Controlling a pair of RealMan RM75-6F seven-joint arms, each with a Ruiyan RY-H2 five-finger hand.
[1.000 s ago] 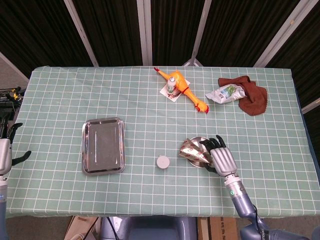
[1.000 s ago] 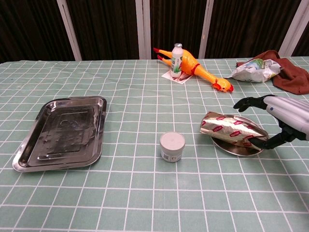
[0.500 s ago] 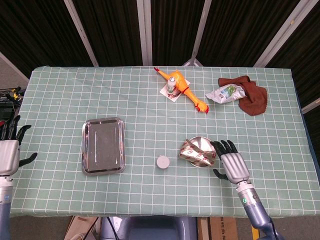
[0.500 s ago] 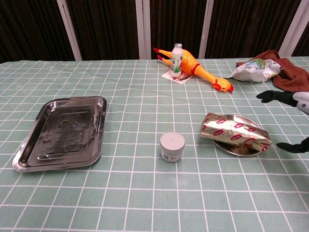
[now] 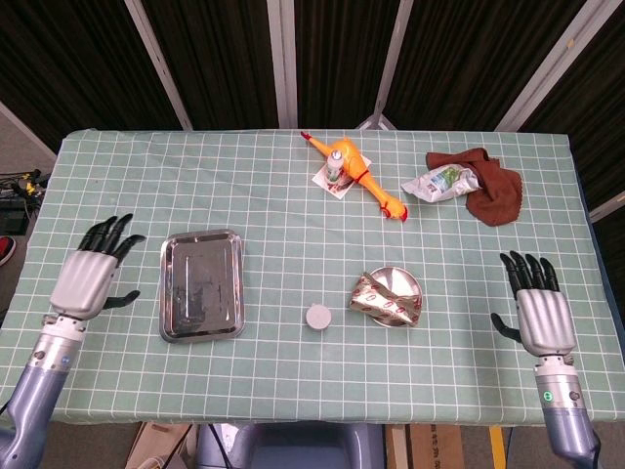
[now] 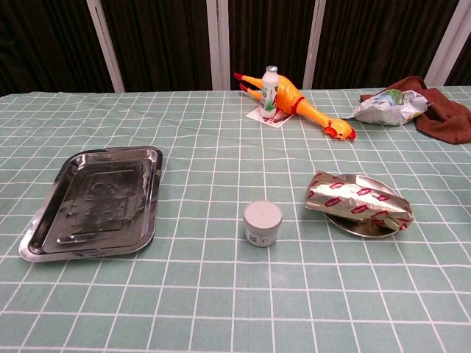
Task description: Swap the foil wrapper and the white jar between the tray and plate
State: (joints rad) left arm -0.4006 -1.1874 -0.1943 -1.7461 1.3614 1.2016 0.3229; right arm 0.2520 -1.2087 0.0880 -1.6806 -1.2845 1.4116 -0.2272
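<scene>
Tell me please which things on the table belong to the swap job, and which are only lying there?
For the job:
- foil wrapper, lying on the plate
- white jar, standing on the tablecloth
- tray, with nothing in it

Only lying there:
- rubber chicken
- small bottle
- crumpled bag
- brown cloth

Your chest view shows neither hand; only the head view does. There, your left hand (image 5: 90, 277) and right hand (image 5: 540, 312) have forearms that run off the bottom edge. The foil wrapper (image 5: 385, 302) covers part of the plate (image 5: 402, 282), hiding its left rim. The label on the white jar (image 6: 263, 223) is too small to read. The brown cloth (image 6: 444, 116) is cut off by the chest view's right edge.
</scene>
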